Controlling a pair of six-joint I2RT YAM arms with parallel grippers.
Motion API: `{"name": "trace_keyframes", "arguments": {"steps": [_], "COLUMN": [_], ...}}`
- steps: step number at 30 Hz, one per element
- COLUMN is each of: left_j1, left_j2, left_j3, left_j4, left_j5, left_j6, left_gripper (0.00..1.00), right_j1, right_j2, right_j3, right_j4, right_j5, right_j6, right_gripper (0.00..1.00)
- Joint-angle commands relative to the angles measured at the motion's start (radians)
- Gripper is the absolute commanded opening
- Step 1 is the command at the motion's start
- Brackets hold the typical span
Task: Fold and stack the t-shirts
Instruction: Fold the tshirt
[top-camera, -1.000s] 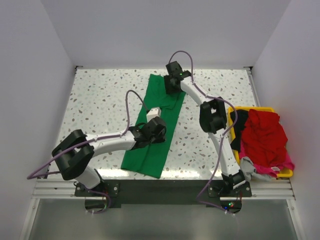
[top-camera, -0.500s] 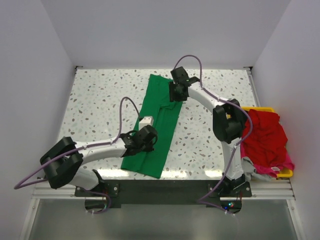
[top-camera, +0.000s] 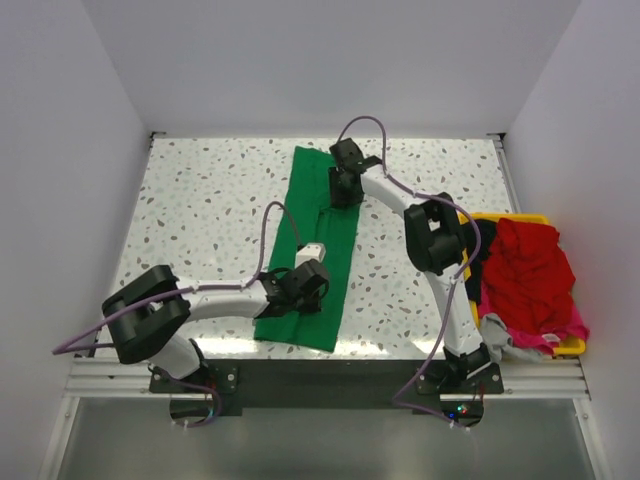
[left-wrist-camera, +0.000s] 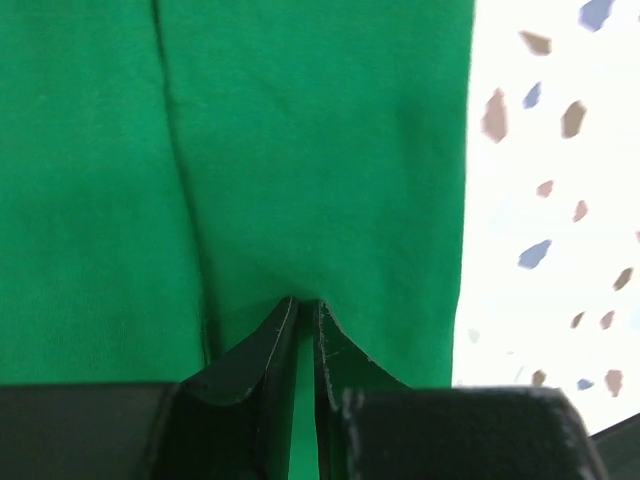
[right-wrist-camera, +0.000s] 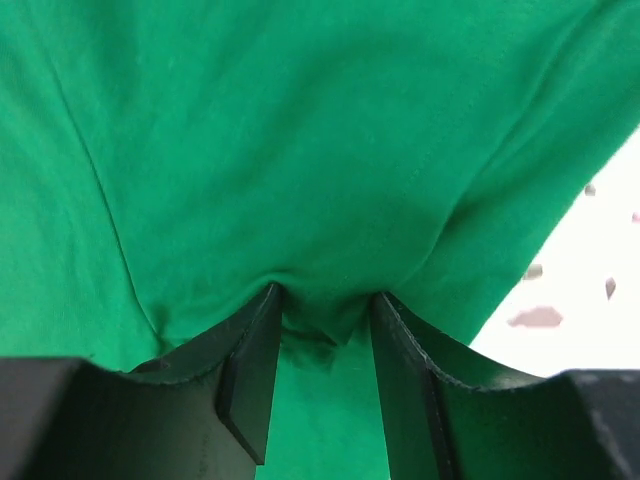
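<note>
Green cotton fills my near view: the green t-shirt (top-camera: 328, 235) lies on the speckled table (top-camera: 200, 200) as a long narrow strip running away from me, its near hem close to the table's front edge. My left gripper (left-wrist-camera: 307, 305) is down on that near part, its jaws drawn almost together with a thin ridge of the cloth nipped between them. A second ago it sat higher up the strip with its jaws wider, so it has come back towards me and closed.

Off to the right, well apart from the strip, the yellow bin (top-camera: 530, 217) holds the waiting pile: a red shirt (top-camera: 530, 265) on top, a pink shirt (top-camera: 575, 328) at the near corner, a black shirt (top-camera: 483, 245) at the left side.

At the far end, my right gripper (right-wrist-camera: 325, 310) has gathered a thicker fold of the same green cloth between its fingers (right-wrist-camera: 250, 345), which stand about halfway apart around it. It too was wider a second ago, and has slid a little nearer along the strip.

I judge both ends are now gripped, and the strip looks straighter than before, but I am still straightening it on the table, and the next fold is not about to start; nothing is stacked yet
</note>
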Motion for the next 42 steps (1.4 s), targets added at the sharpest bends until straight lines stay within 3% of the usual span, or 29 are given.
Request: {"name": "trace_keyframes", "arguments": {"steps": [1,8,13,18,21,24,25,29,31,36,42], "left_j1": [-0.002,0.0,0.015,0.043,0.044,0.046,0.049,0.052,0.052,0.052,0.049], "left_j2": [0.081,0.19,0.132,-0.02,-0.133,-0.25,-0.279,-0.422,-0.454,-0.496,-0.473], "left_j3": [0.042,0.189,0.215,0.192,0.163,0.113,0.08,-0.012,-0.058,-0.121,-0.176], "left_j4": [0.071,0.081,0.062,0.048,-0.005,-0.096,-0.146,-0.24,-0.283,-0.321,-0.294], "left_j5": [0.035,0.067,0.055,0.06,0.034,-0.015,-0.026,-0.035,-0.028,0.014,0.061], "left_j6": [-0.018,-0.021,0.004,0.022,0.018,-0.021,-0.034,-0.116,-0.137,-0.163,-0.162], "left_gripper": [0.17,0.18,0.27,0.34,0.36,0.36,0.35,0.33,0.32,0.32,0.32], "right_j1": [-0.006,-0.016,-0.014,-0.016,-0.014,0.004,0.035,0.154,0.228,0.358,0.487], "right_j2": [0.092,0.201,0.095,-0.07,-0.253,-0.499,-0.575,-0.898,-0.98,-1.198,-1.21], "right_j3": [0.086,0.328,0.325,0.246,0.051,-0.289,-0.463,-0.785,-0.932,-1.124,-1.236], "right_j4": [-0.006,-0.075,-0.092,-0.129,-0.105,0.008,0.042,0.092,0.086,0.087,0.11], "right_j5": [0.039,0.001,-0.021,-0.02,-0.035,-0.104,-0.098,-0.04,-0.02,-0.024,-0.03], "right_j6": [-0.019,-0.06,-0.074,-0.044,0.018,0.085,0.093,0.139,0.165,0.3,0.369], "right_gripper": [0.44,0.49,0.63,0.64,0.62,0.58,0.57,0.55,0.55,0.52,0.52]}}
